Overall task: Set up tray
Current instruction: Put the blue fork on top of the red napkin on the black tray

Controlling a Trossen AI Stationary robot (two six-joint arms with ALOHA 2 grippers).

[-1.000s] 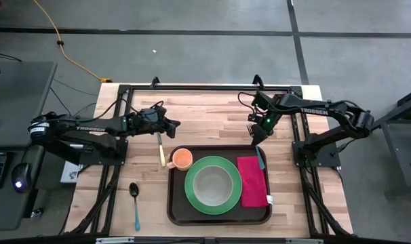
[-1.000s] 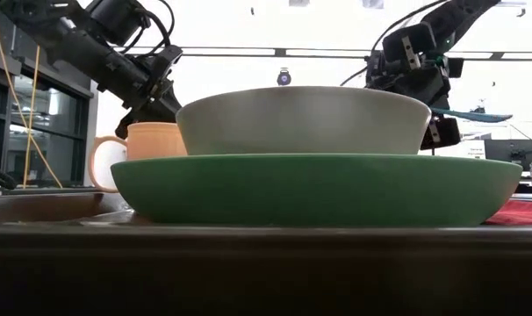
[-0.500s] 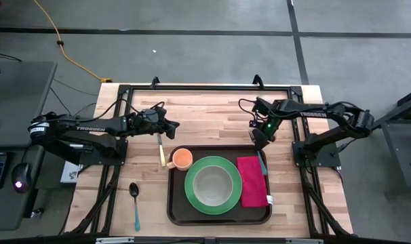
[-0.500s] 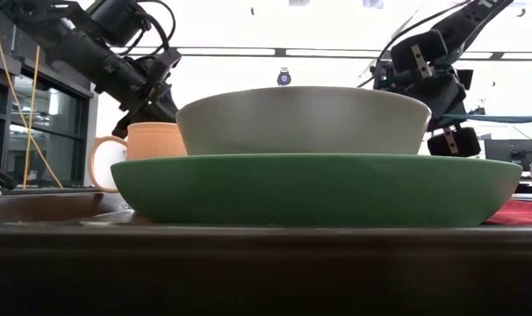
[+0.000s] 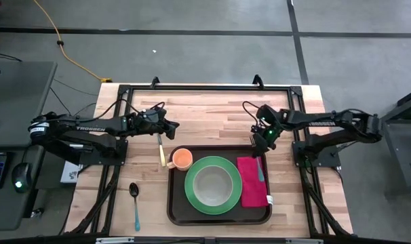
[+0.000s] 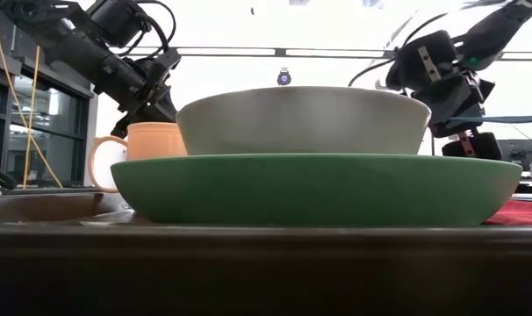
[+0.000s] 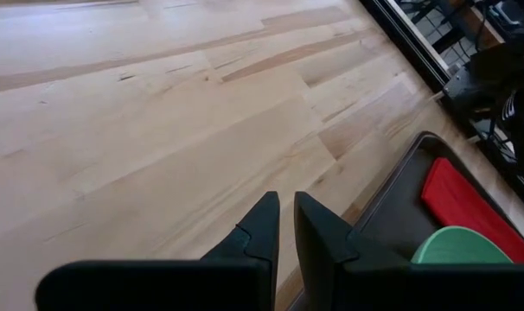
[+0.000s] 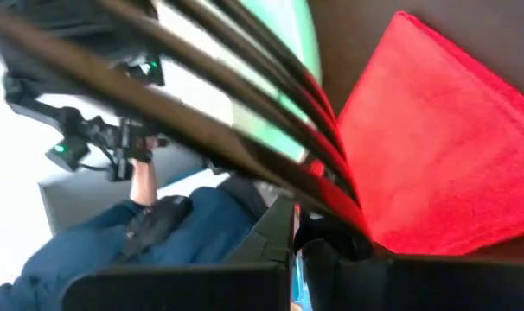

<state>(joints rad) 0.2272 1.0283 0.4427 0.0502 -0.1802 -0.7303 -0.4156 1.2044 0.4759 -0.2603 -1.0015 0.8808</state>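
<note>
The right gripper [image 5: 261, 144], closed on a thin teal-handled utensil [image 5: 260, 165], is hanging over the pink cloth napkin [image 5: 252, 181] in the big dark brown plastic tray [image 5: 219, 217], lining it up lengthwise; the left gripper [image 5: 173, 125], nearly closed and empty, is waiting farther away.

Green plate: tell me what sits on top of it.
A pale bowl sits centred on the green plate, which rests on the tray. From above, the bowl looks empty; the plate's middle beneath it is covered.

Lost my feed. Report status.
Right pincer shut on fork, over napkin. Left pincer idle beyond knife. Tray loaded; nothing blocking.
</note>
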